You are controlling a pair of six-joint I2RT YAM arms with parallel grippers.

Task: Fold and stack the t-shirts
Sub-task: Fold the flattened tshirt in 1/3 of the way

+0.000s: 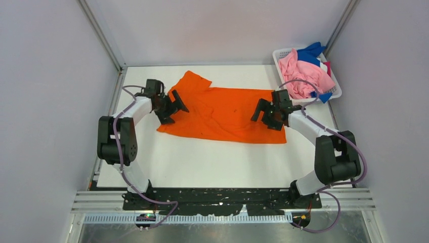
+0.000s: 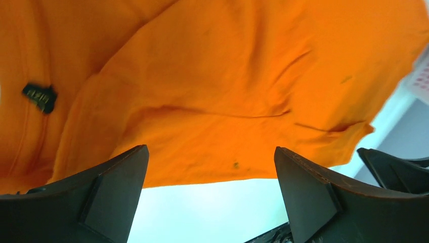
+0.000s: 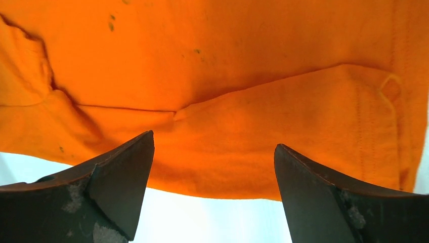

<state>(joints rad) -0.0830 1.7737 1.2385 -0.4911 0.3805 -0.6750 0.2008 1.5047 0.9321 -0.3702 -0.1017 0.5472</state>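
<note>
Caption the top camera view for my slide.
Both open, left gripper and right gripper flank an orange t-shirt on the table; more shirts fill the basket.

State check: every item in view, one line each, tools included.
orange t-shirt: spread on the table, creased, held by neither tool.
left tool: open, above the shirt's edge.
right tool: open, above the shirt's edge.
pink t-shirt: crumpled in the basket.
blue t-shirt: crumpled in the basket.

Lower centre: I see bare table (image 1: 212,162), open passage across the whole width.
Centre: orange t-shirt (image 1: 222,109) lies flat and low.
Upper right: basket (image 1: 283,50) blocks the corner, seemingly just beside the right arm (image 1: 308,126).
</note>
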